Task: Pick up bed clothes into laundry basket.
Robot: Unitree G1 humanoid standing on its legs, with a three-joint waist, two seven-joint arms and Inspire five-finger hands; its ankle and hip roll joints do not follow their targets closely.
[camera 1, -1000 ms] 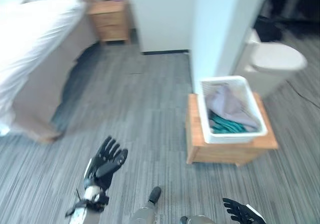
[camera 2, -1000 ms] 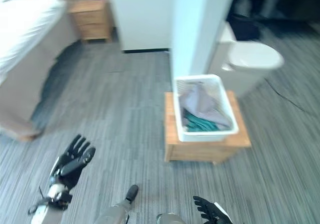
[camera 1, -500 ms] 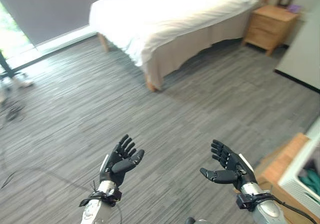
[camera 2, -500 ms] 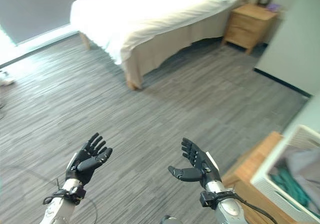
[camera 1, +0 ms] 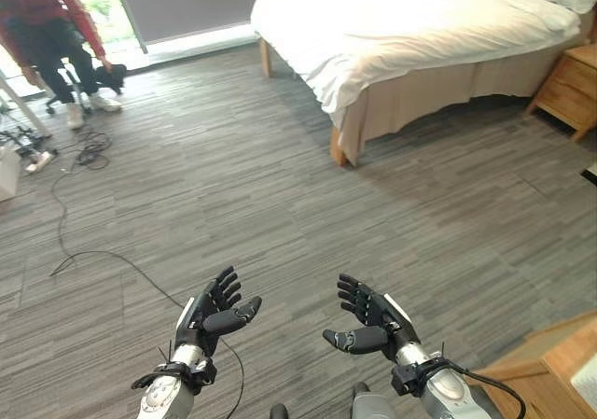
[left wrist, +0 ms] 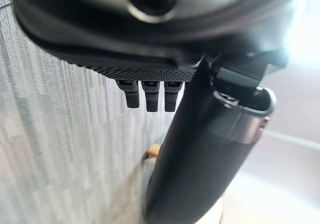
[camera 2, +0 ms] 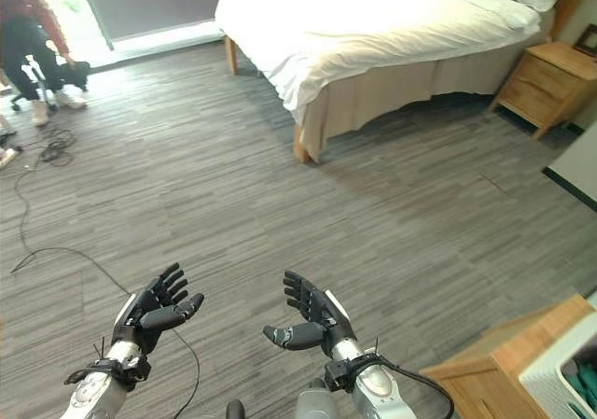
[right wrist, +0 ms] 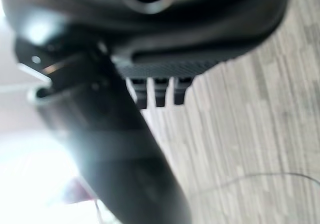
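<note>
Heading for the bed (camera 1: 420, 27): left robot hand (camera 1: 213, 312) and right robot hand (camera 1: 370, 318) are held wide, empty; bedclothes must be reached next.

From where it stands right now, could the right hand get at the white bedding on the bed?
Probably not yet. The right hand is open and empty, low and near the robot, while the bedding lies far across bare floor. Nothing blocks the path; it would need to walk closer first.
</note>
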